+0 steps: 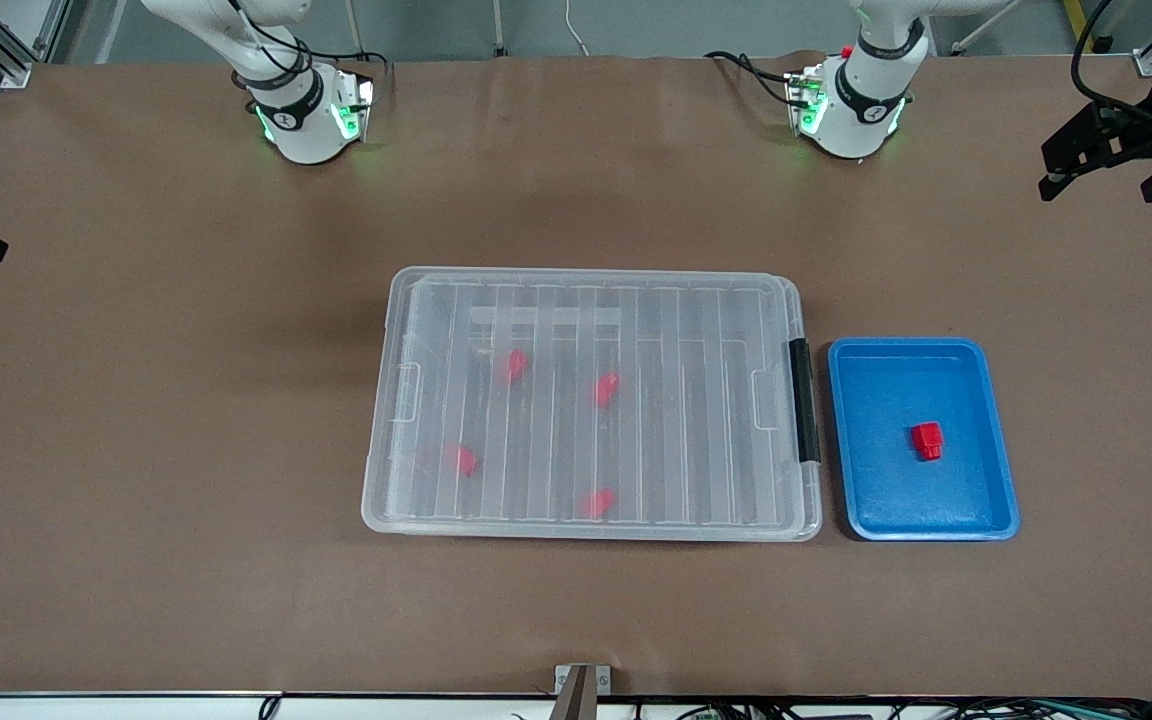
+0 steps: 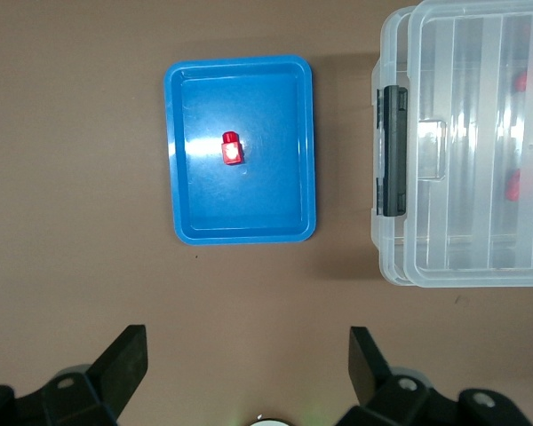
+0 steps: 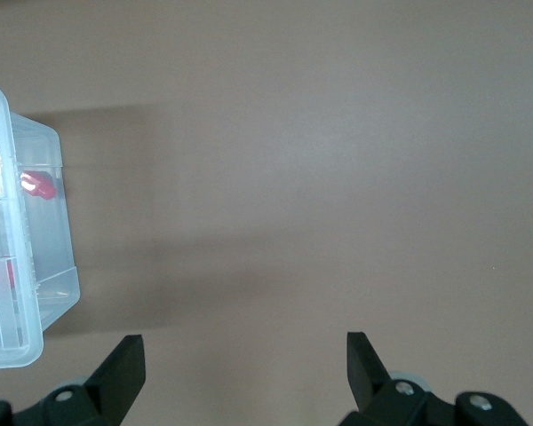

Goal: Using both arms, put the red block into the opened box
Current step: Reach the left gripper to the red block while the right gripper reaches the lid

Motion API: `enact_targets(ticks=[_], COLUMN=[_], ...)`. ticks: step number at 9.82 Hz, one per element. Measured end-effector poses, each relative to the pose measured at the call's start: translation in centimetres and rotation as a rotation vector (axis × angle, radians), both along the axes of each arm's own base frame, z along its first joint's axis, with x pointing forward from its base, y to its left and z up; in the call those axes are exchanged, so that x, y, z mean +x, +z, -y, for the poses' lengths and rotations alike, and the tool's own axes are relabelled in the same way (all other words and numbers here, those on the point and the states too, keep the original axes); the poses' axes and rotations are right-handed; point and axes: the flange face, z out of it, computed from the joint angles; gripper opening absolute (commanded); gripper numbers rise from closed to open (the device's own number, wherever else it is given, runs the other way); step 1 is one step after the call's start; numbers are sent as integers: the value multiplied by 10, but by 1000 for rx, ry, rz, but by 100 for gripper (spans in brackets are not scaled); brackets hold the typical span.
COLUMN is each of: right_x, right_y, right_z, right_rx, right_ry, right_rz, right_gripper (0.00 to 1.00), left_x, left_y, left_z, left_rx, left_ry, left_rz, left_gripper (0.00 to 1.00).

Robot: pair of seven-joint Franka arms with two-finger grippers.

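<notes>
We are watching the red block (image 1: 927, 440) lying in the blue tray (image 1: 996, 425), which is sitting beside the box (image 1: 591, 400) at its three o'clock — lid on, four red blocks (image 1: 515, 365) showing inside. The left gripper (image 1: 1101, 155) is hanging spread at the tray's one o'clock; the right gripper (image 3: 245, 366) is hanging spread — over bare table (image 1: 136, 400).

box (image 1: 591, 400) lid shut (blocks entry from above) | red block (image 1: 927, 440) in blue tray (image 1: 986, 400): open above
</notes>
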Motion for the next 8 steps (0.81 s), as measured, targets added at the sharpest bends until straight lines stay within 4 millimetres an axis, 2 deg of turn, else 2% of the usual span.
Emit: enact_targets(ticks=[3,5,6,7,8], right_x=[0,0,2,7,18], right_y=[0,-1,-3,-9,-24], right_z=[2,0,-9,-32,-66], right_rx=[0,1,4,6,5], right_ry=[-4,1,21,63,111], right_rz=[0,-2,-5,-14,-27], right_gripper=[100,100,100,100,100], left_x=[0,10,22,39,57], left_y=[-2,-17,-36,-62,-94], left_z=[-1,-5,-8,-11,-12], left_rx=[1,1,1,3,2], left_ry=[2,10,15,20,22], left_rz=[-12,-44,-73,-91,-97], left_gripper=[100,100,100,100,100])
